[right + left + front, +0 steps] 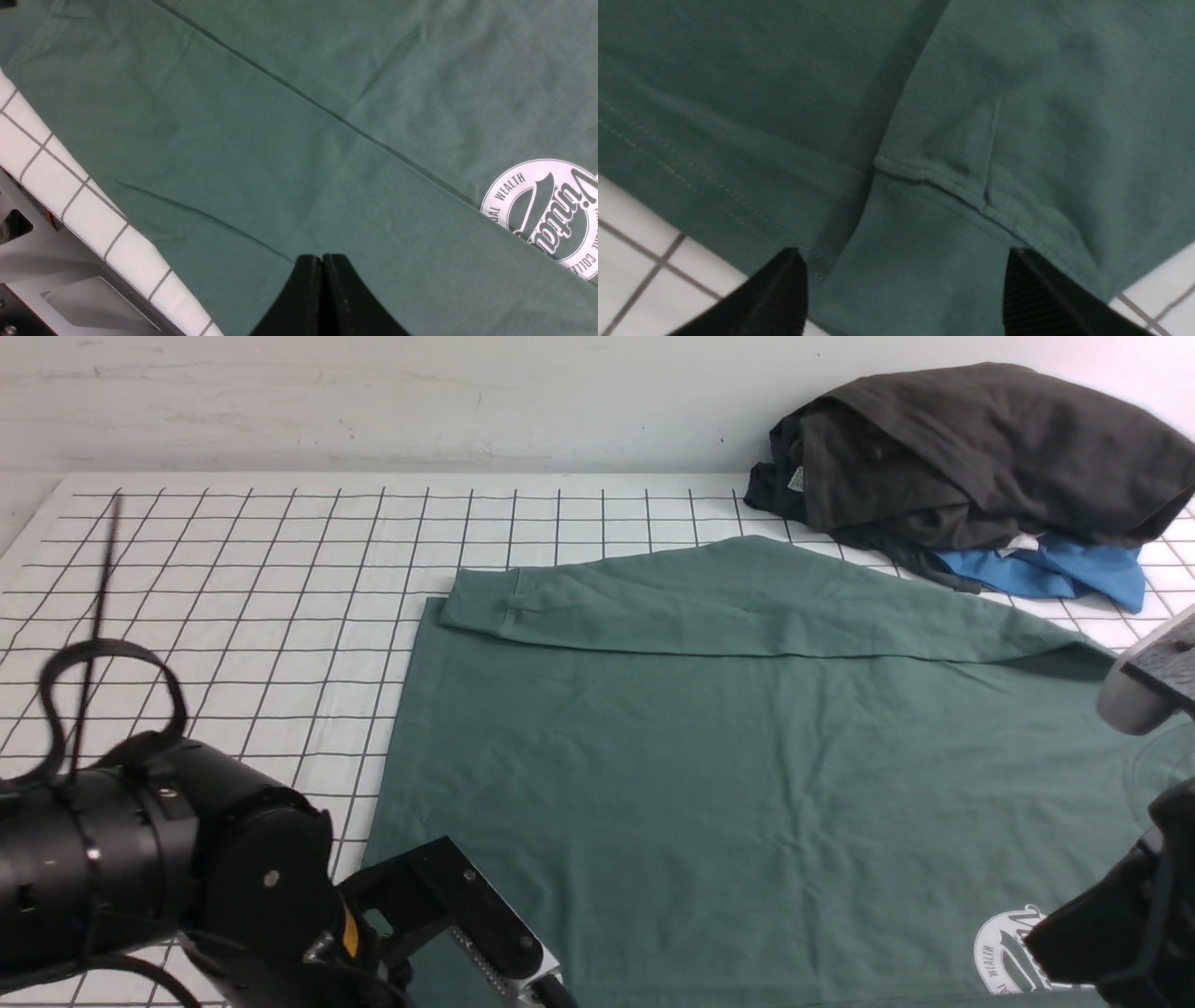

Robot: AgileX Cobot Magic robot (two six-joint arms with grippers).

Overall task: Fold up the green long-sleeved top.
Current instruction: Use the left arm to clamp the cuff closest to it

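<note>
Green top flat on the bench, both sleeves laid across to start the fold. Left pincer spread wide over the cuff, holding nothing. Right pincer pressed together, empty.

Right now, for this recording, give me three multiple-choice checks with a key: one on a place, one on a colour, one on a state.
1. Where on the table does the dark heap of clothes lie?
A. far right corner
B. near left corner
C. middle of the near edge

2. What colour is the garment sticking out under that heap?
A. red
B. blue
C. yellow

3. How do the jaws of the left end effector stand over the green top?
A. shut
B. open
C. out of view

Key:
1 A, the heap sits far right, by the wall.
2 B, bright blue shows beneath the dark cloth.
3 B, its fingers stand wide apart over the sleeve cuff.
</note>
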